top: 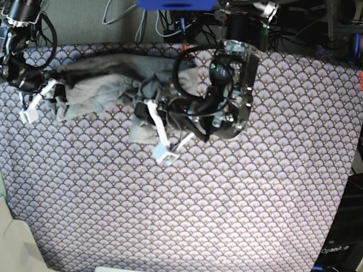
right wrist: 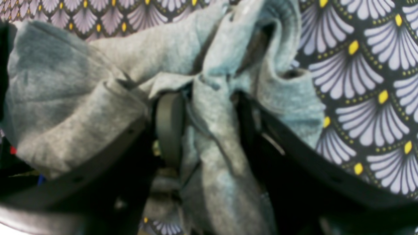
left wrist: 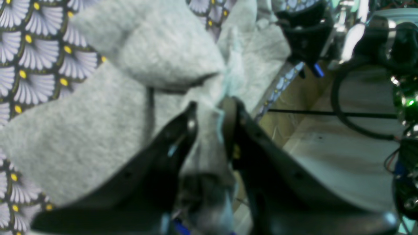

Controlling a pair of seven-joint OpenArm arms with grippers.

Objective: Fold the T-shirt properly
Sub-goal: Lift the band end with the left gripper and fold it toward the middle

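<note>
A: Left wrist view first. What has the left pincer [left wrist: 209,114] got?

B: A pinch of the shirt [left wrist: 98,130]. The jaws stand narrow with a thin fold of grey knit between them, and the cloth [left wrist: 29,65] shows at the left. I'd judge the thin grip is there to take one edge, not a bunch.

A: And the right wrist view?

B: The right pincer [right wrist: 209,107] is clamped on the shirt [right wrist: 65,98] too, but its jaws stand wider, since a thick twisted wad fills the gap. More fabric drapes over the outer finger [right wrist: 294,140], so that hold looks untidy.

A: From the base view, where does the shirt lie?

B: The shirt [top: 102,90] is crumpled at the far side of the counter [top: 227,215], stretching between the two arms. The right pincer [top: 54,88] holds its end on the view's left, the left pincer [top: 148,107] the end near the middle.

A: Why grip both ends?

B: Probably to pull it out flat before any fold; nothing is folded yet.
</note>
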